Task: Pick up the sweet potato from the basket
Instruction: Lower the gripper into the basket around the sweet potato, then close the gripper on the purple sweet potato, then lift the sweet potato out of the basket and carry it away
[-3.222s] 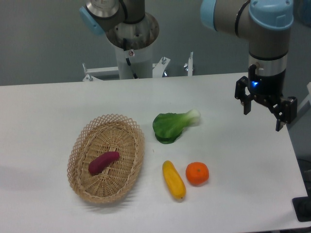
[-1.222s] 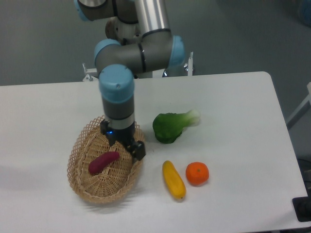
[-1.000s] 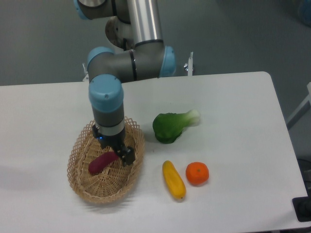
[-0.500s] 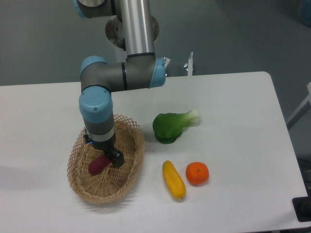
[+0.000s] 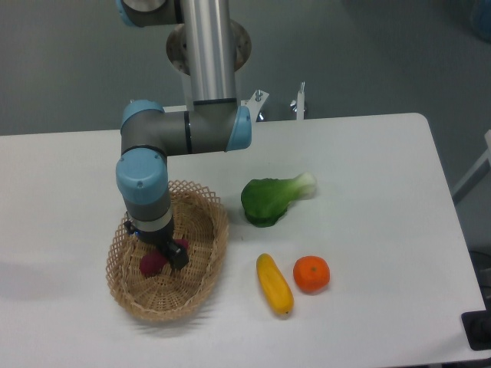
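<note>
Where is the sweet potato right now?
The sweet potato lies inside the basket at the table's front left, partly hidden under the claw lowered over it.

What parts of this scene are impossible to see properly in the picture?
- Sweet potato: partly hidden by the end effector; only its ends show.
- End effector fingers: too dark and small to tell whether they are closed.
- Basket floor: partly covered by the arm.
- Arm base: cut off by the top edge.

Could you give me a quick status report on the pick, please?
Claw down inside the basket, astride the sweet potato; grip unconfirmed. Sweet potato on the basket floor, partly hidden. Nothing in the way.
</note>
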{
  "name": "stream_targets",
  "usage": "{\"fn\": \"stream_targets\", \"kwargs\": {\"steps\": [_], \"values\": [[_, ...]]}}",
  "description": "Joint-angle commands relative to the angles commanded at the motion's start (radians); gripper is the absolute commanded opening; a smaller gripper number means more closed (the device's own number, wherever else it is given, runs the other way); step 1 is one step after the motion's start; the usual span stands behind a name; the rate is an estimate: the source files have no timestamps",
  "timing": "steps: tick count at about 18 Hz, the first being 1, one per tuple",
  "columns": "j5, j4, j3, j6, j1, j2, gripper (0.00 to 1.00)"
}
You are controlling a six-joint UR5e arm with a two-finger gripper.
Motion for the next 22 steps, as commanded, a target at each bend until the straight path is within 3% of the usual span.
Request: {"fn": "stream_targets", "kwargs": {"steps": [1, 4, 6, 11, 15, 18, 22], "values": [[0.000, 0.000, 0.002, 0.000, 0.000, 0.002, 0.93], [0.000, 0.000, 0.006, 0.009, 0.000, 0.002, 0.54], [0.002, 0.000, 0.011, 0.009, 0.000, 0.002, 0.37], [0.021, 0.000, 0.018, 0.011, 0.000, 0.002, 0.25], [0.023, 0.000, 0.038, 0.014, 0.000, 0.006, 0.24], [0.023, -0.009, 0.086, 0.029, 0.017, 0.032, 0.24], [0.015, -0.028, 0.172, 0.072, 0.101, 0.055, 0.25]]}}
